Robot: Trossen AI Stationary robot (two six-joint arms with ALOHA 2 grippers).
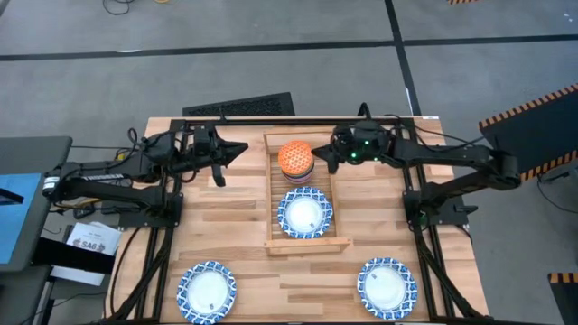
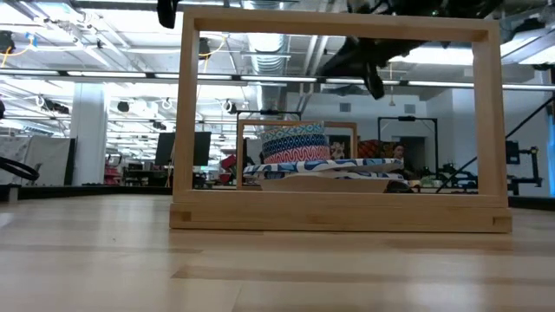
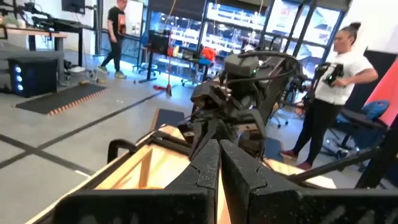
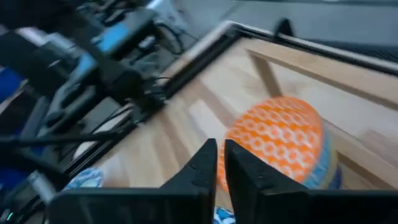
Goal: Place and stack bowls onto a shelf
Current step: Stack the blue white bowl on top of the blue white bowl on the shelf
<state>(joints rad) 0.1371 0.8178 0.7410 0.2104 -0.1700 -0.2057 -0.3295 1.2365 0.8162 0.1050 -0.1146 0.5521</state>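
Observation:
The light-wood slatted shelf (image 1: 341,194) lies in the middle of the table. At its far end stands a stack of small deep bowls. The orange bowl (image 1: 295,157) (image 4: 278,138) lies rim up on top of it, and a blue rim shows beneath. A wide blue-and-white bowl (image 1: 304,214) rests on the slats nearer to me. My right gripper (image 1: 318,155) (image 4: 221,158) hovers shut just right of the orange bowl, touching nothing. My left gripper (image 1: 244,148) (image 3: 219,158) hangs shut left of the shelf's far end.
Two more wide patterned bowls sit on the table near its near edge, one at the left (image 1: 206,291) and one at the right (image 1: 386,284). Bare planks lie on both sides of the shelf. People stand in the room beyond the table.

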